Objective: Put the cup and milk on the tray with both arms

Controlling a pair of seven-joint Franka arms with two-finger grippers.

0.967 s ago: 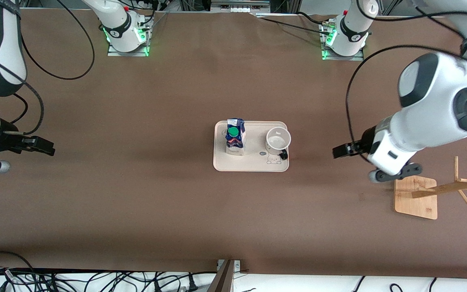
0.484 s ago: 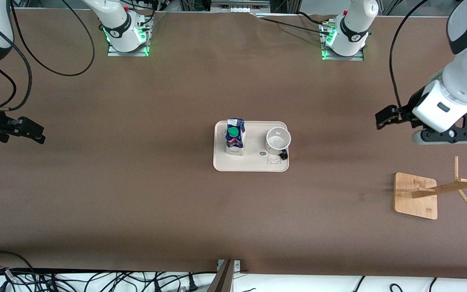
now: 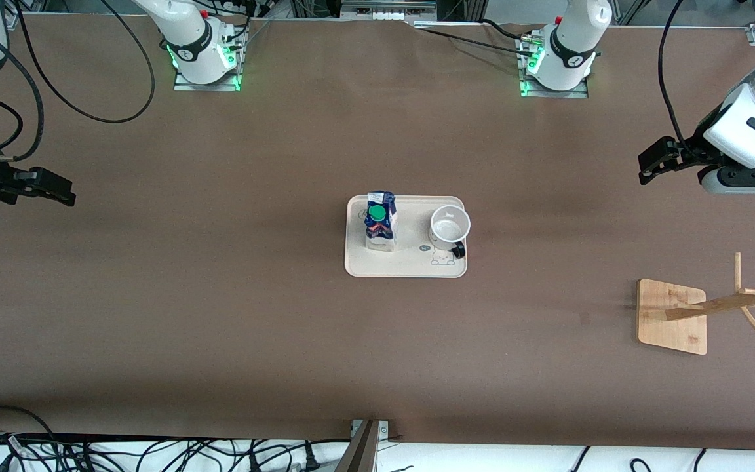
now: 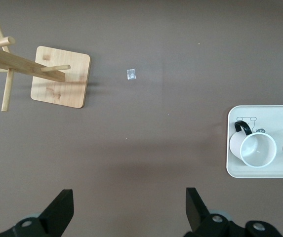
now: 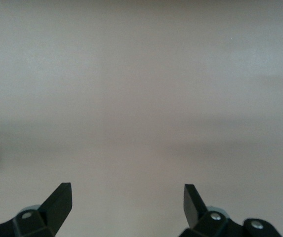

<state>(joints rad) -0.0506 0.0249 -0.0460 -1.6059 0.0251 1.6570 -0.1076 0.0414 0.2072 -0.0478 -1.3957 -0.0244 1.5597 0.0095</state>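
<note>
Milk [image 3: 379,226] and cup [image 3: 449,226] both stand on the tray [image 3: 407,265] at table centre; placement looks done. Left gripper [image 3: 654,164] and right gripper [image 3: 46,190] hang spread and empty over the table's ends.

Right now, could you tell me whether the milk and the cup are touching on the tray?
Apart. The front view shows bare tray between the milk and the cup, which stand side by side with a clear gap.

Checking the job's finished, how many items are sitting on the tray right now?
2. On the tray, the milk stands toward the right arm's end and the cup toward the left arm's end. Nothing looks hidden.
</note>
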